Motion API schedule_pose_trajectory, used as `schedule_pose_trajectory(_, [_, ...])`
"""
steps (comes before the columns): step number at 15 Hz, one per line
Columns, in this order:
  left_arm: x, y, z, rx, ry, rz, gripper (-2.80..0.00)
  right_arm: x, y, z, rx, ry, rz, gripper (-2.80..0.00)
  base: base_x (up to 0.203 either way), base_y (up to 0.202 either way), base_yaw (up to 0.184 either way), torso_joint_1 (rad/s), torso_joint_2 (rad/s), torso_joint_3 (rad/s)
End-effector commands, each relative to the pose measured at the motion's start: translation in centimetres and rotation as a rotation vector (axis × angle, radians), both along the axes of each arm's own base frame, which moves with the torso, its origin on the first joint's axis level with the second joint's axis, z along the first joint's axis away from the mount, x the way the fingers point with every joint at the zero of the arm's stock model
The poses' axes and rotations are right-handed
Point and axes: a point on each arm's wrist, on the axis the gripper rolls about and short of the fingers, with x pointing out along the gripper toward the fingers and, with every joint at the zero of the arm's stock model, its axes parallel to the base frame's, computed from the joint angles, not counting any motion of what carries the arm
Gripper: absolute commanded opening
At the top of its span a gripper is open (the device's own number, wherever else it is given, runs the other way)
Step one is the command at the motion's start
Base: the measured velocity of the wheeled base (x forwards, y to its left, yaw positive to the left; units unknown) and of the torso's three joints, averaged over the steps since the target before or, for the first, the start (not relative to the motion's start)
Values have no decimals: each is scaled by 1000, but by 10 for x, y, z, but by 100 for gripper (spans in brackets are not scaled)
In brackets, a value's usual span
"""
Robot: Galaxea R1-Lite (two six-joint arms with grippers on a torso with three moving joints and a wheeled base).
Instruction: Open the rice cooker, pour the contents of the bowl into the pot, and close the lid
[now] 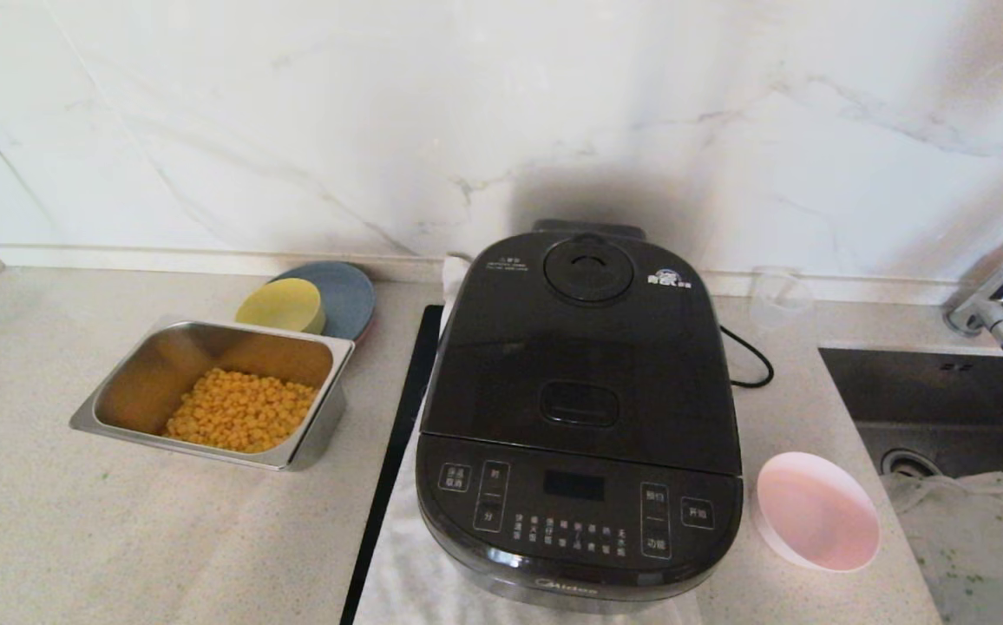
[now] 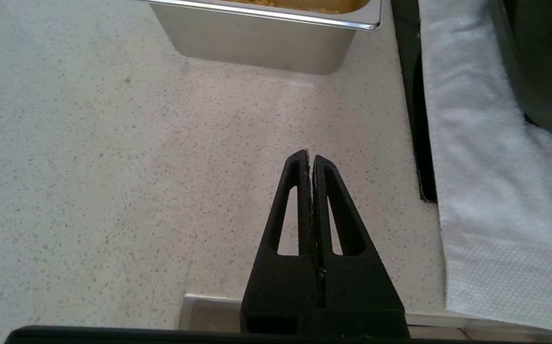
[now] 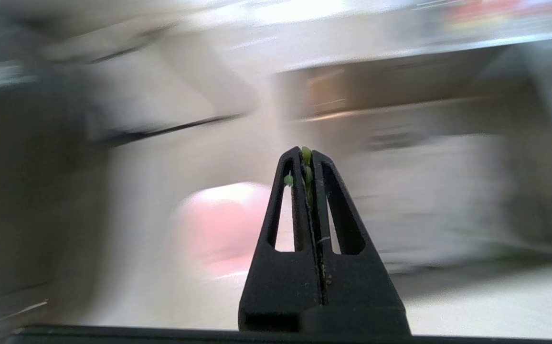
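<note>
- Steel tray (image 1: pixel 315 438) of yellow corn kernels (image 1: pixel 241 408) sits well left of the rice cooker (image 1: pixel 580 417); a yellow bowl (image 1: pixel 280 304) on a blue plate (image 1: pixel 350 291) lies behind the tray
- Left gripper (image 2: pixel 310 157) hangs over bare counter (image 2: pixel 90 167) left of the cooker's white towel (image 2: pixel 486 167), fingers pressed together, holding nothing
- The rice cooker stands on the towel with its lid (image 1: pixel 584 347) down and closed
- The bowl (image 1: pixel 816 510), pink and empty, rests upright just right of the cooker's front corner
- Right gripper (image 3: pixel 307 155) is closed, green bits stuck between its fingertips; the pink bowl (image 3: pixel 218 224) shows blurred beyond it
- A sink (image 1: pixel 944 391) lies right of the bowl
</note>
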Motion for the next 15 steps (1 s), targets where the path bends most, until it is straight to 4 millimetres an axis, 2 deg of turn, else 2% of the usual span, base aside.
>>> schedule_pose_trajectory(1, [0, 0, 0, 0, 0, -1, -280, -81, -36, -20, -68, -136, -188, -280, 0, 0, 0, 0, 0, 0])
schedule_pose_trajectory(3, [0, 0, 0, 0, 0, 0, -280, -128, -46, -54, -155, -176, -268, -280, 0, 0, 0, 0, 0, 0])
schedule_pose_trajectory(4, [0, 0, 0, -1, 0, 0, -280, -143, -46, -74, -194, -177, -318, -280, 0, 0, 0, 0, 0, 0])
schedule_pose_trajectory(5, [0, 0, 0, -1, 0, 0, -280, -147, -44, -91, -199, -168, -374, -280, 0, 0, 0, 0, 0, 0])
schedule_pose_trajectory(8, [0, 0, 0, -2, -1, 0, -280, -146, -35, -134, -232, -46, -508, -280, 0, 0, 0, 0, 0, 0])
schedule_pose_trajectory(11, [0, 0, 0, -3, 0, 0, -280, -141, -33, -168, -234, 22, -529, -280, 0, 0, 0, 0, 0, 0])
schedule_pose_trajectory(13, [0, 0, 0, -4, 0, 0, -280, -148, -30, -197, -200, -34, -362, -280, 0, 0, 0, 0, 0, 0])
schedule_pose_trajectory(15, [0, 0, 0, -7, 0, 1, -280, -138, -27, -217, -155, -40, -164, -280, 0, 0, 0, 0, 0, 0])
